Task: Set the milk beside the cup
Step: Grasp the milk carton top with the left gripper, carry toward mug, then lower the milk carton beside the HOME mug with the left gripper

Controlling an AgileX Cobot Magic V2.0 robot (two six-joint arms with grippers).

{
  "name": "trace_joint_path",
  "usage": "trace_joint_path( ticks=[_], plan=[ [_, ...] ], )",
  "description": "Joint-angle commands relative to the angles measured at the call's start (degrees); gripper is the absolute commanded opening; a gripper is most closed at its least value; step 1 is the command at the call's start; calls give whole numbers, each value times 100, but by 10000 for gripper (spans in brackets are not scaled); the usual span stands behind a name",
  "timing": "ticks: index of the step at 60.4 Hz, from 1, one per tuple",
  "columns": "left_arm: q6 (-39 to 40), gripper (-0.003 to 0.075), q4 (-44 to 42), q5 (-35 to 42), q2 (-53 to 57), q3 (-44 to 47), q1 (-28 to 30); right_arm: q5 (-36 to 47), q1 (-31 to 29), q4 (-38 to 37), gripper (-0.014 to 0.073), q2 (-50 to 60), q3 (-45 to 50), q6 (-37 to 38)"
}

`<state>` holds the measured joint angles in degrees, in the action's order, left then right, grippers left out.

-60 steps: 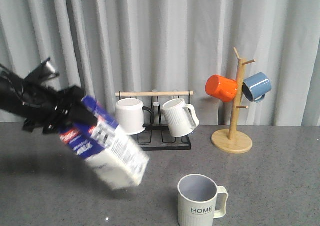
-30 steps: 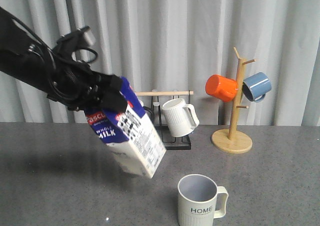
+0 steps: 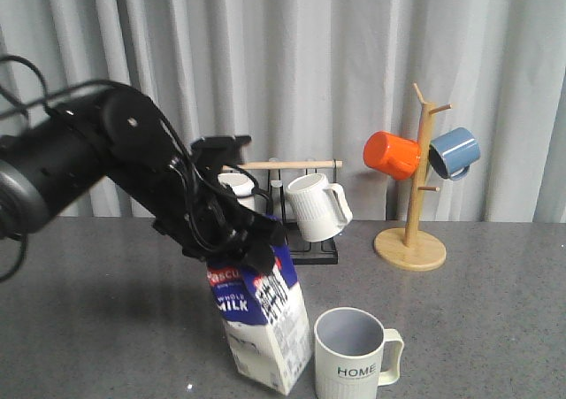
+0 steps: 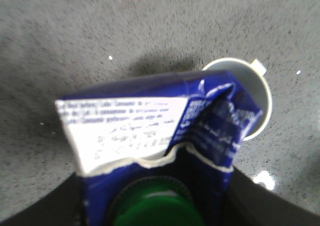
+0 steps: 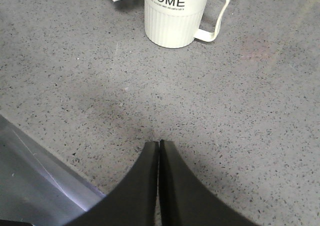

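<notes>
Desk (image 3: pixel 495 328): grey speckled surface before a pleated grey curtain (image 3: pixel 354 63). Left arm (image 3: pixel 88 164): black, reaching in from the left edge of the front view, its upper part cut off there. Left gripper (image 3: pixel 232 240): fingers clenched on the gable top of the milk (image 3: pixel 261 324); the fingers themselves are mostly hidden behind the carton and cabling. Milk: long axis nearly upright, leaning, top toward the left arm and base toward the cup (image 3: pixel 352 356); whether the base touches the desk cannot be told, as the lower corner sits at the frame edge. In the left wrist view the milk (image 4: pixel 160 131) is blurred, its green cap (image 4: pixel 155 211) cut off, and it covers part of the cup (image 4: pixel 257 93) rim. Cup: just beside the carton on its right, upright, handle pointing right, "HOME" facing the camera. Right gripper (image 5: pixel 159 151): fingers pressed together with nothing between them, above bare desk, near the cup (image 5: pixel 176 13). Wooden mug tree (image 3: pixel 416 195) with orange and blue mugs and black rack (image 3: pixel 296 240) with white mugs: at the rear, the left white mug largely hidden by the arm
</notes>
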<state>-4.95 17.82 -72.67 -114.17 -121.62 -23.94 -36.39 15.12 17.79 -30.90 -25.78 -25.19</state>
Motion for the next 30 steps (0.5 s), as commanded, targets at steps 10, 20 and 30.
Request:
trace_joint_path(
  ticks=[10,20,30],
  plan=[
    [50,91,161,109,172,-178,-74,219,-20,58,-5,-2,-145,-16],
    [50,191,170,109,189,-178,-74,231,-20,58,-5,-2,-145,-16],
    [50,351,301,109,222,-178,-74,231,-20,58,-5,-2,-145,-16]
  ],
)
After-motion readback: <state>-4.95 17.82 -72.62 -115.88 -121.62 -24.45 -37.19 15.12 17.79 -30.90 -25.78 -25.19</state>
